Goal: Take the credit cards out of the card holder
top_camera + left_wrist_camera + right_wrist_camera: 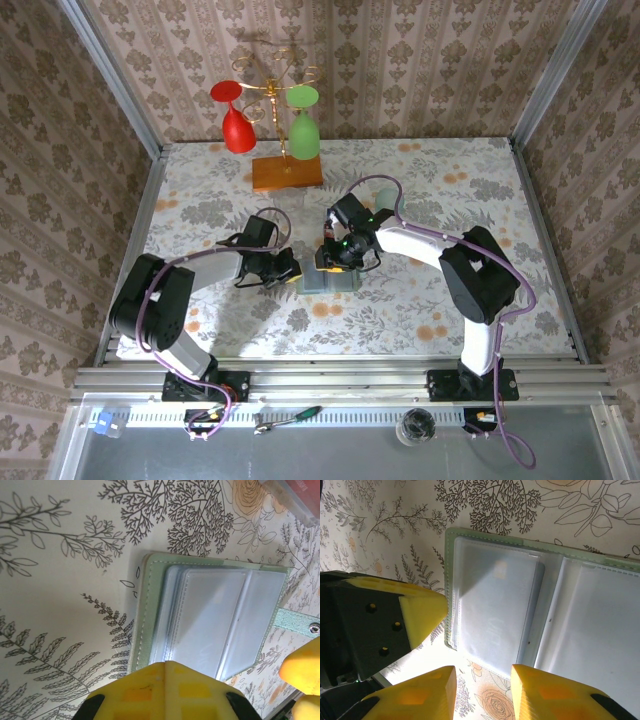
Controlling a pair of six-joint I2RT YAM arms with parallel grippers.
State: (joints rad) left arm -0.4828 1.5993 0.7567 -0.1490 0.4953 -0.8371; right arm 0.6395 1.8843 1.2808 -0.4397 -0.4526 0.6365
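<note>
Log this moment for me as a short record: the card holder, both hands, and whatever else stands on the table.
card holder: lying open on the table, clear sleeves facing up
sleeves: pale; cannot tell whether a card sits inside
left hand: shut, tips at one edge of the holder, gripping nothing
right hand: open, fingers apart at the holder's edge, nothing between them
far side: wire rack on a wooden base, with a red glass and a green glass hanging upside down
</note>
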